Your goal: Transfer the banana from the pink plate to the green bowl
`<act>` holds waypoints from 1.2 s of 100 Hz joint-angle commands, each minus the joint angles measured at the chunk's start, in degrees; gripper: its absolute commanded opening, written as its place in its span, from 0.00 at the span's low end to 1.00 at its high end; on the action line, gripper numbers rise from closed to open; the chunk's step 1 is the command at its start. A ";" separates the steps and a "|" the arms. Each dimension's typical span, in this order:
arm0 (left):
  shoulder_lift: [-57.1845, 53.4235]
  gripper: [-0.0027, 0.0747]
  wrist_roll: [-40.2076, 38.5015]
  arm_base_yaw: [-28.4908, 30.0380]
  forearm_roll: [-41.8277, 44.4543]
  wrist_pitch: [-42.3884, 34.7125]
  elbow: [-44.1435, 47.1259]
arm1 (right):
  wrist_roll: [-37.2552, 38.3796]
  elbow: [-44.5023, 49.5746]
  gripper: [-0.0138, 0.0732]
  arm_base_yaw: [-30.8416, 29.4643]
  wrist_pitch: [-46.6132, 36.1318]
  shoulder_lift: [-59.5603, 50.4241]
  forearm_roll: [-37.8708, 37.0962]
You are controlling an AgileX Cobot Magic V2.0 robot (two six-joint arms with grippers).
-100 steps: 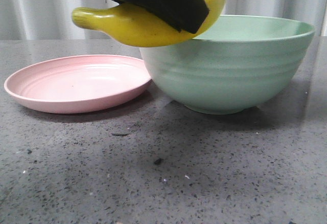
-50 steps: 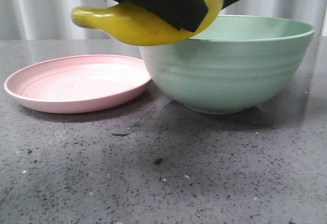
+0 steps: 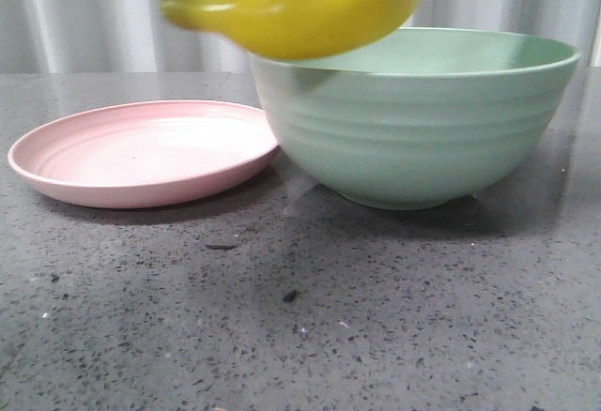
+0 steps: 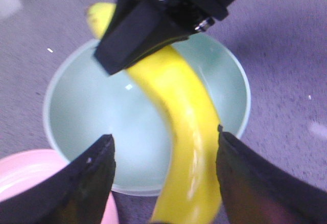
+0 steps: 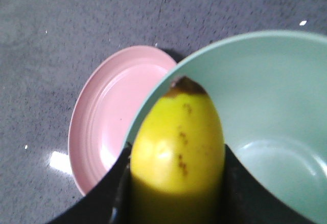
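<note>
The yellow banana point(image 3: 310, 7) hangs in the air over the left rim of the green bowl point(image 3: 423, 129). My right gripper point(image 5: 176, 175) is shut on one end of the banana point(image 5: 179, 132). In the left wrist view its dark fingers point(image 4: 143, 29) clamp the banana point(image 4: 189, 111) above the bowl point(image 4: 87, 106). My left gripper point(image 4: 163, 139) is open above the bowl, the banana passing between its spread fingers, close to one of them. The pink plate point(image 3: 141, 153) lies empty to the left of the bowl and touches it. The left gripper is out of the front view.
A grey speckled tabletop point(image 3: 300, 317) runs in front of the plate and the bowl. A pale curtain point(image 3: 94, 17) hangs behind the table. The plate also shows in the right wrist view point(image 5: 112, 116), beside the bowl point(image 5: 276, 106).
My left gripper let go of the banana and left the front view. The right gripper came in from the upper right and now holds it. The banana rose slightly and shifted right.
</note>
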 commanded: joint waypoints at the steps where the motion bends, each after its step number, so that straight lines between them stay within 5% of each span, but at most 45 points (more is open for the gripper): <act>1: -3.31 0.56 0.10 0.68 0.01 -4.44 -2.17 | -1.43 -2.00 0.10 -2.21 -5.61 -3.02 -0.62; 37: -4.77 0.56 0.10 0.79 0.01 -6.09 -2.17 | -5.04 -2.00 0.12 -5.22 -10.50 -0.28 -5.66; 68: -4.77 0.56 0.10 0.79 0.01 -6.09 -2.17 | -5.04 -2.00 0.66 -5.22 -11.02 0.58 -6.97; 111: -5.76 0.56 0.10 0.79 0.01 -6.23 -2.17 | -5.04 -2.00 0.66 -5.22 -11.34 -0.50 -9.12; 120: -6.98 0.47 0.10 0.79 0.01 -6.23 -2.17 | -5.04 -2.00 0.54 -5.22 -10.41 -1.82 -10.54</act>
